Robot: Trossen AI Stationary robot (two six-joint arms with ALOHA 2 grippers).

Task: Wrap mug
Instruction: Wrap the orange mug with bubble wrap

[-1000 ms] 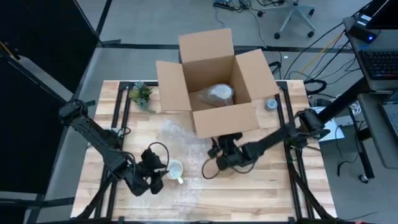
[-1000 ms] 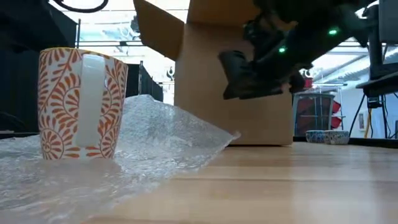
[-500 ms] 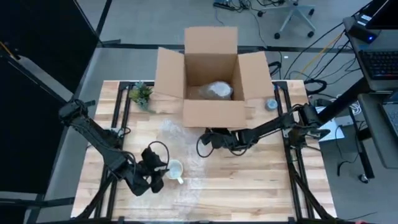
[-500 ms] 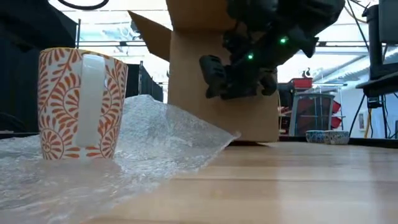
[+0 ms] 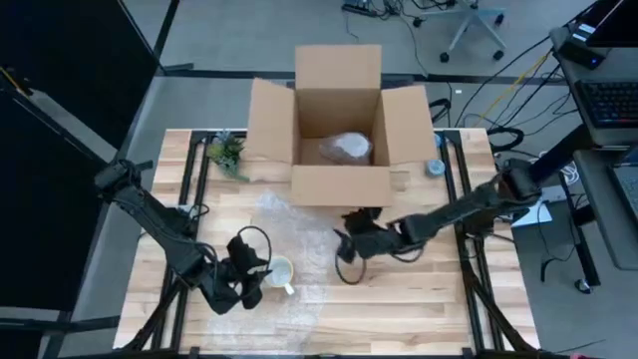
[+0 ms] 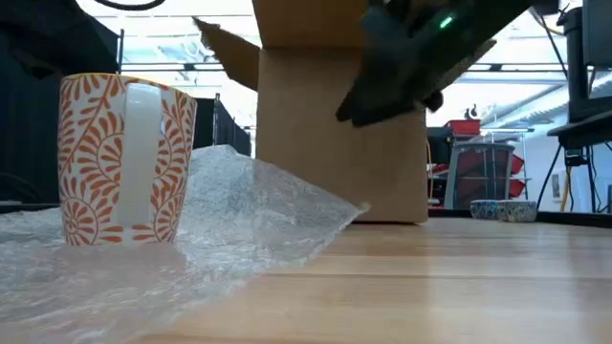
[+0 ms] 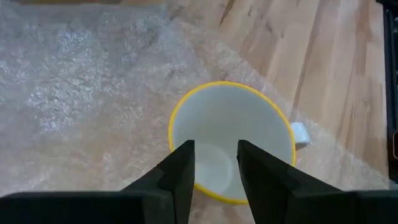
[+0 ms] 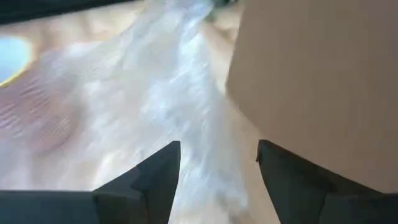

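The mug (image 5: 282, 271), white with orange leaves and a yellow rim, stands upright by its base on a sheet of bubble wrap (image 5: 289, 224); the low view shows its handle (image 6: 139, 158). My left gripper (image 7: 216, 168) is open just left of and above the mug, and its fingers point down over the near part of the rim. My right gripper (image 5: 349, 239) is open above the wrap's right part, just in front of the cardboard box (image 5: 339, 120). In its wrist view the gripper (image 8: 217, 165) has nothing between its fingers.
The open box stands at the far middle, flaps spread, with a wrapped bundle (image 5: 345, 148) inside. A small plant (image 5: 227, 152) is at the far left and a small bowl (image 5: 435, 167) to the right of the box. Bare wood lies at the near right.
My right gripper went toward the far left up to the box, then drew back toward the near edge. The box, askew a second ago, has turned square to the table and slid a little toward the far edge. The mug and wrap have stayed put.
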